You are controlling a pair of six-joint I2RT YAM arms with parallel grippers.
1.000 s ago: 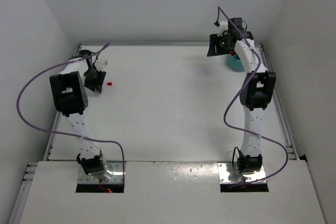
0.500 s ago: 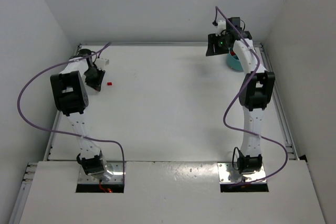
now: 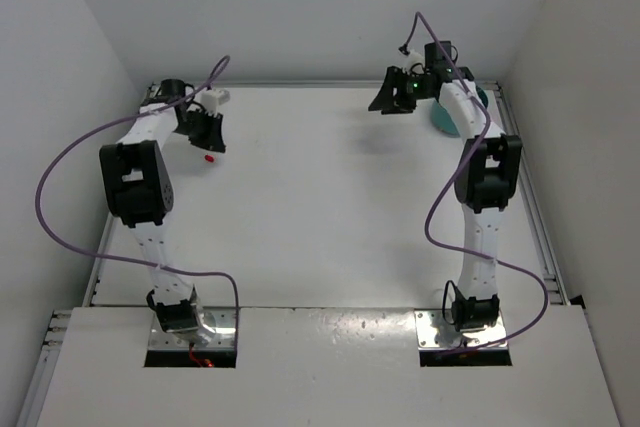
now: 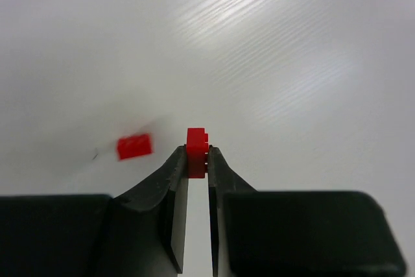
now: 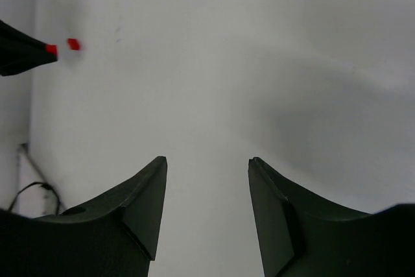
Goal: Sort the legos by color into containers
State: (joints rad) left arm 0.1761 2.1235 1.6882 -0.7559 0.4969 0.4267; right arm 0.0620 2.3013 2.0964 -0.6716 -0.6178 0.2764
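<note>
1. My left gripper (image 4: 196, 160) is at the table's 10 o'clock in the top view. Its jaws are nearly closed, pinching a red lego (image 4: 196, 141) at the tips.
2. A second red lego (image 4: 134, 146) lies on the table (image 4: 292, 43) at 9 o'clock of the held one, near it but apart.
3. My right gripper (image 5: 207, 167) is half open with nothing between its jaws.
4. The teal tub (image 3: 441, 120) sits at the table's 1 o'clock, partly hidden behind the right arm (image 3: 485, 177).
</note>
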